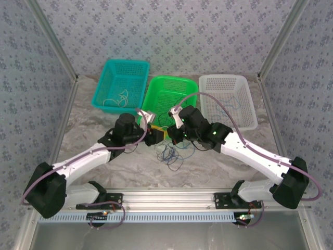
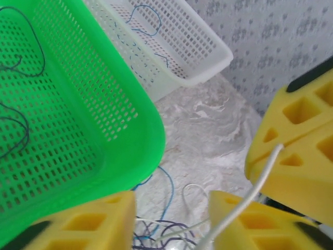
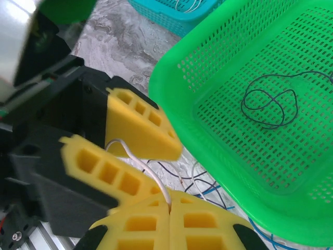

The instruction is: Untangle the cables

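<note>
**White strand pinched, knot waiting underneath**

I had the right gripper (image 3: 170, 205) clamped, its pads pressed together on the whitish cable (image 2: 257, 186), just in front of the green basket (image 2: 148, 127). The left gripper (image 2: 171, 203) sat right beside it with its fingers spread apart. The strand ran through that gap and, as far as I could judge, touched neither pad. The other cables (image 1: 170, 154) lay in a loose heap of blue, dark and pale loops on the table in front of that basket. One dark loop (image 3: 268, 104) was lying inside it.

My worries from there were these. A strand that thin could slide out of the soft foam if I pulled hard. If it was knotted into the heap, a lift would haul the whole bundle up instead of freeing one wire. Closing the left fingers carelessly could miss it, or knock the two grippers together, since they were so near. A rising loop might also catch on the basket's rim.

Some things I couldn't read. The strand's lower end ran off the bottom of the left wrist view, so I couldn't tell where it entered the heap. From above, the grippers covered the pinch point. I couldn't count how many wires were crossed in the pile.
</note>
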Robot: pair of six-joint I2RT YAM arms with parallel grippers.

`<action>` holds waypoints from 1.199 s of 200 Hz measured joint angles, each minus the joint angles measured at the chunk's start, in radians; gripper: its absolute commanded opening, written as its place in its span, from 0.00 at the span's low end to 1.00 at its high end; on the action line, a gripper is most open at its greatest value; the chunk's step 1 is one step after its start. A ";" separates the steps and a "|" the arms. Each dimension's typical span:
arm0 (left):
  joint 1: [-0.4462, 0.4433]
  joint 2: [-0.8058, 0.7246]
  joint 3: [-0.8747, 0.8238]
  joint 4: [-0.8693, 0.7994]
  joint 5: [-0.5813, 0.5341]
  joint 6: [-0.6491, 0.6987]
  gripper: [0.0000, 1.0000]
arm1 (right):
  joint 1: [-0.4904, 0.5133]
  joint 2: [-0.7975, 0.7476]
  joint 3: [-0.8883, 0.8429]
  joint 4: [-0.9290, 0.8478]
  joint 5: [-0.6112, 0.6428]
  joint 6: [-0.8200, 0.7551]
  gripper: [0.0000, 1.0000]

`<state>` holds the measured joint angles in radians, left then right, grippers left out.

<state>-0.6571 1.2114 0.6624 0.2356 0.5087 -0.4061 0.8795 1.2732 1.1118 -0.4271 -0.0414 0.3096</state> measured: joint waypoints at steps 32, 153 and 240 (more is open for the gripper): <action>-0.011 0.014 0.033 0.000 -0.023 -0.001 0.10 | 0.000 0.000 -0.002 0.008 0.012 0.016 0.03; -0.022 -0.047 0.094 -0.092 -0.114 -0.040 0.00 | 0.011 0.078 -0.123 0.127 0.171 0.179 0.63; -0.031 -0.158 0.094 -0.102 -0.133 -0.087 0.00 | 0.023 0.135 -0.180 0.311 0.176 0.275 0.68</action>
<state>-0.6876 1.0534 0.7563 0.1333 0.3756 -0.4934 0.9024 1.4082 0.9314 -0.1162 0.1349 0.5850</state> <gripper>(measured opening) 0.069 0.677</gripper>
